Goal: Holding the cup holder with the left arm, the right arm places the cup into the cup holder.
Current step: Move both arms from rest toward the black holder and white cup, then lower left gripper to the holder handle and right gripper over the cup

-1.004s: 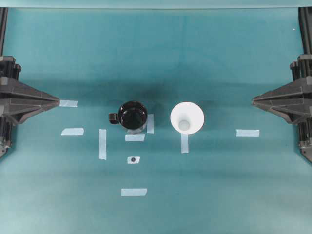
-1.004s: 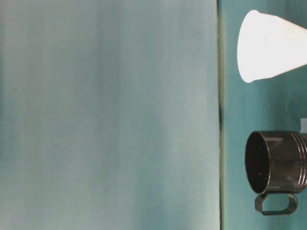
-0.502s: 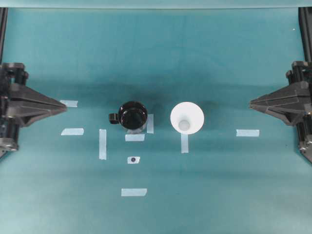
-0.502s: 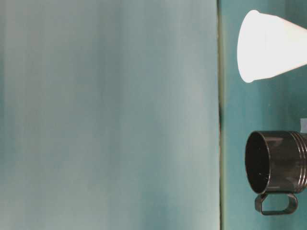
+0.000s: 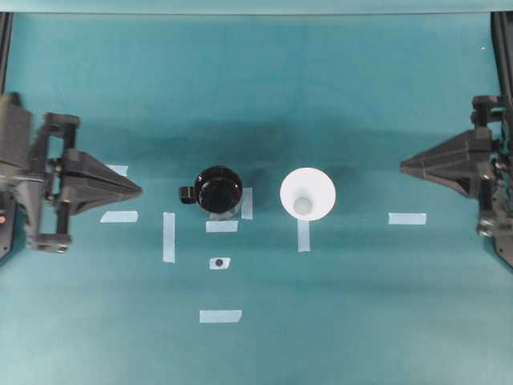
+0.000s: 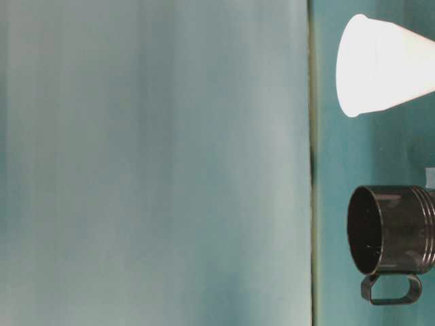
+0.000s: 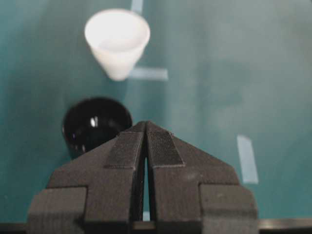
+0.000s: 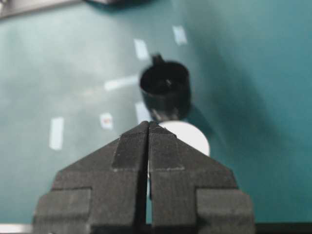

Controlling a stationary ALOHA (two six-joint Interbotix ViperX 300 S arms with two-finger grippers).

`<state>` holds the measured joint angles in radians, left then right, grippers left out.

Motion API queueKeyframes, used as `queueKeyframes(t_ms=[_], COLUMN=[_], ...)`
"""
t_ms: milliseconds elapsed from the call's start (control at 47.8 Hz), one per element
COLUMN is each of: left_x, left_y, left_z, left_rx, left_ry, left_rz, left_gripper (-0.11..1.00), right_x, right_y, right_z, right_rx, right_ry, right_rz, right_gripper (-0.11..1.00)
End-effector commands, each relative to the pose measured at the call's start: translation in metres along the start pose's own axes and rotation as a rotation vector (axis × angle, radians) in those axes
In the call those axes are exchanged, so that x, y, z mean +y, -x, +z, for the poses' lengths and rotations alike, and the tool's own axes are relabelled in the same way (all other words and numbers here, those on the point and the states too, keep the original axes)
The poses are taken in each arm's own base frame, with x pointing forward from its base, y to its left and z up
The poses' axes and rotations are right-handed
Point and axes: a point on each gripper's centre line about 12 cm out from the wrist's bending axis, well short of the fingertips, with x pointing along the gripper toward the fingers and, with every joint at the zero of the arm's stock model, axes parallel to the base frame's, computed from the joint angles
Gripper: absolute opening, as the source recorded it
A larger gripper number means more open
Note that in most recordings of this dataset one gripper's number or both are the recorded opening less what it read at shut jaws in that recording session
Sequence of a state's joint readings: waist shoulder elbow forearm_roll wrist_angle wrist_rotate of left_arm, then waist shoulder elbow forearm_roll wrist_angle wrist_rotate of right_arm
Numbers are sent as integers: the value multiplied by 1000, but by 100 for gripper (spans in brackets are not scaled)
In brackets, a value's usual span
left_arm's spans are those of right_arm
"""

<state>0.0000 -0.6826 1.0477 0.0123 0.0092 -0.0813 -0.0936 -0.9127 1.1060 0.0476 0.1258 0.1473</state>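
Overhead exterior view: the cup holder (image 5: 219, 190) stands on the teal tabletop (image 5: 321, 321), handle toward the left gripper (image 5: 138, 191), whose jaws are pressed together on nothing, well apart from it. The cup (image 5: 308, 193) stands upright just beside the cup holder, on its other side. Beyond the cup, the right gripper (image 5: 403, 167) is likewise closed and empty
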Motion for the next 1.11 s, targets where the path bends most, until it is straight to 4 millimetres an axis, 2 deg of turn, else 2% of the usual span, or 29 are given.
queueKeyframes(t_ms=[0, 251, 585, 878, 1087], left_x=[0, 6, 11, 13, 13], left_y=[-6, -27, -55, -67, -76], left_z=[9, 5, 4, 9, 3], left_rx=[11, 86, 224, 316, 416], left_ry=[-6, 2, -48, -98, -102], left_rz=[3, 27, 43, 43, 44], left_gripper=[3, 3, 3, 3, 3], right_x=[-2, -9, -12, -15, -16], right_y=[-13, -39, -75, -102, -120], right_z=[3, -2, 0, -6, -8], right_rx=[43, 147, 305, 493, 558], right_ry=[-16, -25, -26, -13, -8], right_rz=[-21, -61, -93, -125, -135], right_gripper=[2, 2, 2, 2, 2])
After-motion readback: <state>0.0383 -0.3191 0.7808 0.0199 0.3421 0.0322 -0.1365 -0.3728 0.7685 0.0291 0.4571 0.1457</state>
